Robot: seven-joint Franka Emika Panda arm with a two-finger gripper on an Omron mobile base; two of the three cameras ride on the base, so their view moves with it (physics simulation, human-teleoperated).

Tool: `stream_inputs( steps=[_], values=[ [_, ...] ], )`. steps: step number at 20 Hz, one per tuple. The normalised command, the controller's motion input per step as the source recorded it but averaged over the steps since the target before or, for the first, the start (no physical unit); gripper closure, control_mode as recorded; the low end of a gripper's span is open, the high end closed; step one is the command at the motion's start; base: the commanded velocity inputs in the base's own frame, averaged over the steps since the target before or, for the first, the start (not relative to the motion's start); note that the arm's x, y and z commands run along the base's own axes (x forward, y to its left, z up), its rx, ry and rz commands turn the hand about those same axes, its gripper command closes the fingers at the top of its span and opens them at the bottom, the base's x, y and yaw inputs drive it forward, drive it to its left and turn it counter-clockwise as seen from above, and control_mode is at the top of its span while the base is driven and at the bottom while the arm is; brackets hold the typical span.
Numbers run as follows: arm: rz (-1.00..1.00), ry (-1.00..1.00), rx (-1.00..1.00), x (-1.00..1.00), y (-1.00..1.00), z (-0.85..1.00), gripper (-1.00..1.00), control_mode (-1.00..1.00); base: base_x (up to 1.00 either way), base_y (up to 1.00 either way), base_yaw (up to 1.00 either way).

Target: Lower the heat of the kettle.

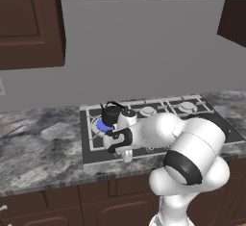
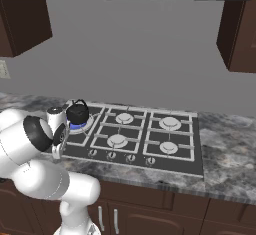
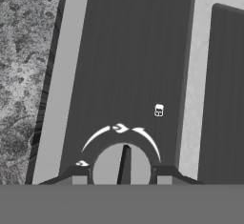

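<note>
Kettle [image 1: 111, 114] sitting on left burner of stove [image 2: 175, 149], blue heat [image 1: 101, 126] glowing round its base. Your gripper [image 3: 123, 174] hanging low at stove's front-left edge, jaws straddling round knob [image 3: 122, 166], fingertips [image 3: 79, 176] showing on either side of it; contact cannot be told. Grey marbled worktop [image 1: 38, 148] lying around stove.

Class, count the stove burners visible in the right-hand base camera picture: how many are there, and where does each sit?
5: left, kettle's lit burner; back row, middle, right; front row, middle, right.
</note>
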Motion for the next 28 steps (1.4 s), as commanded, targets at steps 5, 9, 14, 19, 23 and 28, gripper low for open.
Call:
stream_inputs(
  steps=[5, 9, 14, 19, 23, 28],
  values=[
    [-0.73, 0.01, 0.06, -0.29, 0.43, -0.02, 1.00, -1.00, 0.00, 0.00, 0.00],
    [-0.73, 0.00, 0.05, -0.41, 0.45, -0.11, 1.00, -1.00, 0.00, 0.00, 0.00],
    [-0.73, 0.01, 0.06, -0.17, 0.46, -0.01, 1.00, -1.00, 0.00, 0.00, 0.00],
    [-0.73, 0.03, 0.06, 0.00, 0.49, 0.00, 1.00, -1.00, 0.00, 0.00, 0.00],
    [-0.72, 0.02, 0.07, -0.04, 0.50, 0.00, 1.00, -1.00, 0.00, 0.00, 0.00],
    [-0.72, 0.02, 0.08, -0.13, 0.49, -0.02, 1.00, -1.00, 0.00, 0.00, 0.00]
  ],
)
